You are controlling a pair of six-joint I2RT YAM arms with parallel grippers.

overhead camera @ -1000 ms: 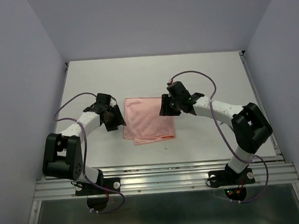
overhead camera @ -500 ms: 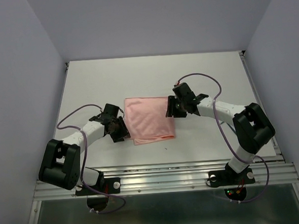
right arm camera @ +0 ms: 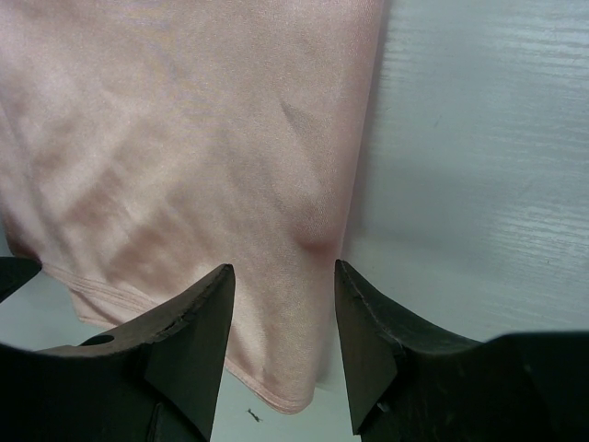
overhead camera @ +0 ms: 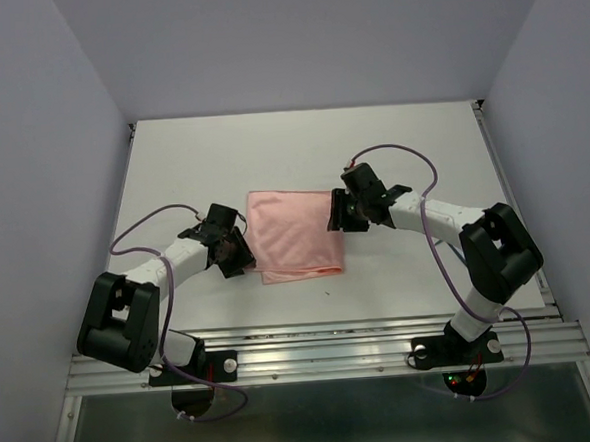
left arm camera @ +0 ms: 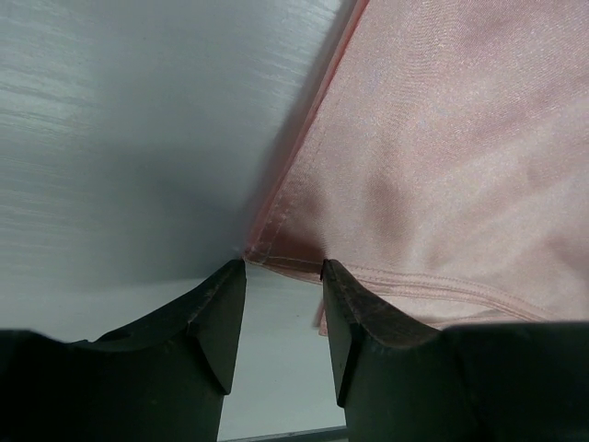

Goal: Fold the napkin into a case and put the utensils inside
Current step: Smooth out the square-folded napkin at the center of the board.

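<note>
The white table [overhead camera: 300, 145] fills the workspace, with a ribbed metal rail [overhead camera: 323, 352] along its near edge where both arms are bolted. The napkin [overhead camera: 294, 231] lies flat near the middle of the table, folded into a rough square of salmon-pink cloth. A lower layer peeks out past the upper one along the near edge. The left arm [overhead camera: 167, 259] reaches in from the left and the right arm [overhead camera: 440, 217] from the right, so the cloth sits between them. Thin purple cables [overhead camera: 396, 151] loop along each arm. The left gripper [left arm camera: 282, 268] is low at the napkin's near-left corner. Its jaws are spread and bare table shows in the gap. The hemmed corner of the cloth lies right at the tips of the dark fingers [left arm camera: 216, 318], but whether they touch it cannot be told. The right gripper [right arm camera: 282, 269] is down over the napkin's right edge, toward the far side. Its jaws are also apart, one finger over the pink cloth and the other finger [right arm camera: 368, 322] over the table. The cloth's edge runs between them. A small pucker [right arm camera: 313, 241] rises in the cloth just beyond that gap.
</note>
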